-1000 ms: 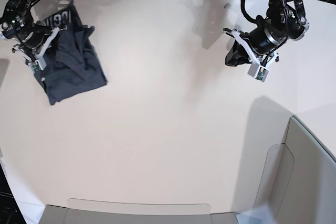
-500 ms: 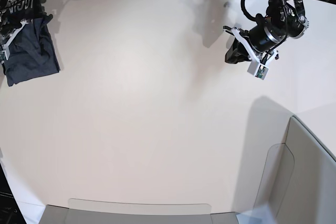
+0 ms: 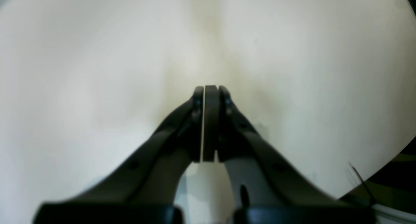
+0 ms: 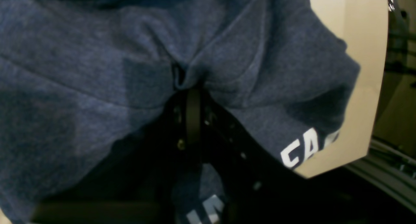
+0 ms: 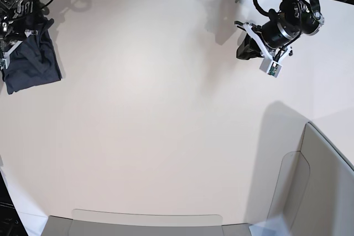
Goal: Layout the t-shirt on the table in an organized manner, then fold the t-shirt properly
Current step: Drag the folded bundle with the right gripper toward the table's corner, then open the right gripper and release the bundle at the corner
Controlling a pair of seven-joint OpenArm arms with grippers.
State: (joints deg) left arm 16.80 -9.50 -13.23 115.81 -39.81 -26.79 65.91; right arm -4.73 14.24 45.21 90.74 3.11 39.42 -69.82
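One bunched t-shirt [image 5: 30, 62] pinched in right tool [image 4: 191, 87]; bin [image 5: 326, 192] holds nothing visible.

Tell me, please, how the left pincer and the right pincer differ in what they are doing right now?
The left pincer is shut on nothing, while the right pincer is shut on a bunch of the t-shirt. The left pincer hangs above bare table on the base view's right; the right pincer sits at the table's far corner on that view's left. Both have dark fingers pressed together.
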